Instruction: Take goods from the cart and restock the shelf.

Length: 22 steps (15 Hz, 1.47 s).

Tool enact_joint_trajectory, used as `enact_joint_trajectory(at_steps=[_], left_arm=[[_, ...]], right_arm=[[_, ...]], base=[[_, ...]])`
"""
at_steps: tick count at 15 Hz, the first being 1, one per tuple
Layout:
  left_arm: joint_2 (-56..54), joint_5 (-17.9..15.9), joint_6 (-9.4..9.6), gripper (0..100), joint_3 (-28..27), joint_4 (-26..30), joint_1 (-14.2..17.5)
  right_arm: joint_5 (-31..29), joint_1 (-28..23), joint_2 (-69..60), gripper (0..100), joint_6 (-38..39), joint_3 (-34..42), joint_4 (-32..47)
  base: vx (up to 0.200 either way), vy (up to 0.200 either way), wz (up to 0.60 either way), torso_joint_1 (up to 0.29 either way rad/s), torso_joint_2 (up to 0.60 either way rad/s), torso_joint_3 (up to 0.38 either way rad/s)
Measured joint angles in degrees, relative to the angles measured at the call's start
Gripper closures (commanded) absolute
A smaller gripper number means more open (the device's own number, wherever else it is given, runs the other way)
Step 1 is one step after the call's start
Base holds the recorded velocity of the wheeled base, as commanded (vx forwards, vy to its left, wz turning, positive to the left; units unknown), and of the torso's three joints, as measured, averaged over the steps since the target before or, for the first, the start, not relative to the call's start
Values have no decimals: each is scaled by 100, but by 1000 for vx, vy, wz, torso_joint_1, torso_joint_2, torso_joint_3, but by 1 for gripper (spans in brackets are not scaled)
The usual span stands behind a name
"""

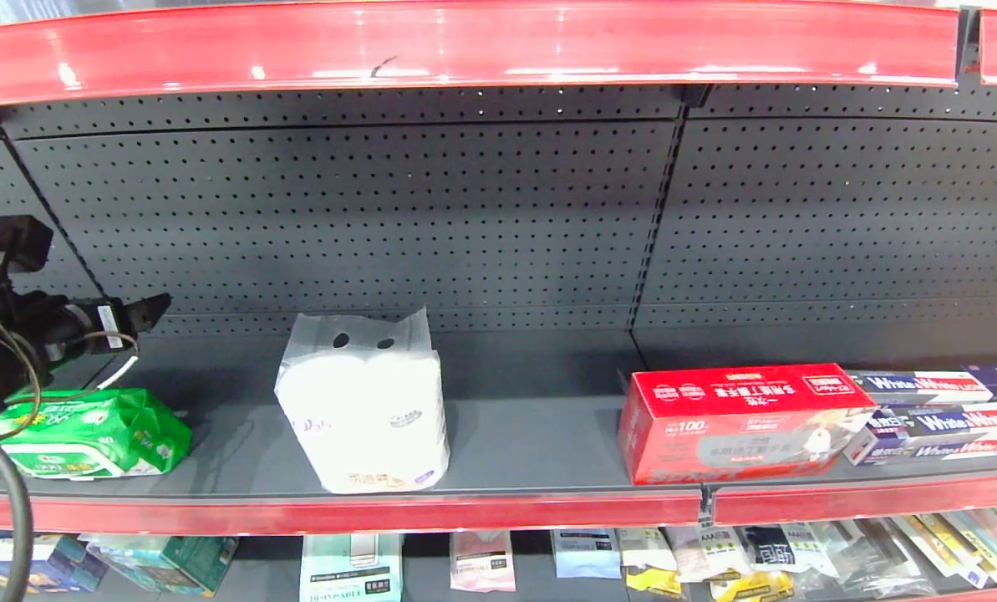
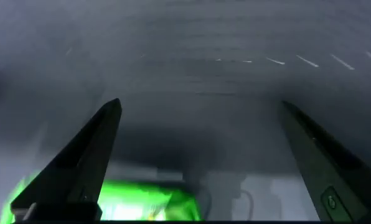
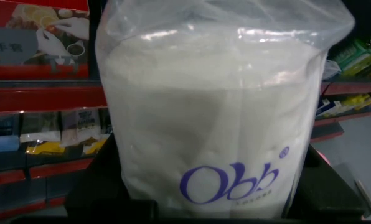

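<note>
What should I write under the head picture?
Open left gripper over a green pack; white rolls and red box on the shelf.

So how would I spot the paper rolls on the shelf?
Look at the grey shelf with the red edge. Left of its middle stands a white pack of rolls. It is the tallest, between a green pack and a red box.

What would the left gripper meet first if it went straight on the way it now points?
Most likely the shelf's perforated back panel: the left gripper, fingers open, points over the green pack toward it, though depth is unclear.
</note>
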Motion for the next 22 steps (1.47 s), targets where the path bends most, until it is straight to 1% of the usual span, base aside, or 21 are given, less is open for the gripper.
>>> enact_joint_trajectory(at_steps=[1,2,3,4,5,6,7,8,9,11,13,14,15,16,17,18,20,22], left_arm=[[-177,289,-223,0,294,-49,-152],[-416,300,-321,0,603,-52,-267],[-684,245,-397,0,925,-40,-375],[-905,111,-422,0,1139,66,-455],[-1158,-78,-423,0,1306,334,-512],[-1526,-245,-397,0,1419,720,-544],[-1950,-374,-312,0,1508,1098,-564],[-2395,-511,-180,0,1601,1418,-584],[-2831,-697,-78,0,1734,1620,-606],[-3657,-1337,50,0,2070,1831,-675],[-4429,-1968,91,0,2469,1963,-717],[-4747,-2110,129,0,2701,2077,-730],[-4997,-1972,233,0,2892,2224,-730],[-5143,-1504,318,0,2971,2280,-714],[-5233,-970,364,0,2990,2303,-711],[-5283,-728,379,0,2977,2305,-717],[-5449,-695,417,0,2960,2305,-734],[-5628,-747,584,0,2988,2332,-816]], right_arm=[[20,6,6,100,5,-16,0],[57,11,13,100,13,-20,2],[66,13,20,100,16,-27,2],[187,13,33,100,16,-29,0],[290,13,46,100,16,-49,5],[374,15,57,100,16,-71,5],[411,15,59,100,16,-94,2],[424,15,59,100,18,-107,2],[440,15,66,100,18,-121,5],[539,13,80,100,40,-135,2],[547,11,116,100,98,-145,-5],[547,9,140,100,148,-145,-5],[552,9,177,100,185,-157,-2],[558,6,212,100,196,-176,-9],[600,11,251,100,196,-197,-2],[664,11,290,100,199,-221,-11],[802,11,389,100,205,-245,-9],[827,11,502,100,207,-280,-13]], base=[[0,0,0,0,0,0],[0,0,0,0,0,0],[0,0,0,0,0,0],[0,0,0,0,0,0],[0,0,0,0,0,0],[0,0,0,0,0,0],[0,0,0,0,0,0],[0,0,0,0,0,0],[0,0,0,0,0,0],[0,0,0,0,0,0],[0,0,0,0,0,0],[0,0,0,0,0,0],[0,0,0,0,0,0],[0,0,0,0,0,0],[0,0,0,0,0,0],[0,0,0,0,0,0],[0,0,0,0,0,0],[0,0,0,0,0,0]])
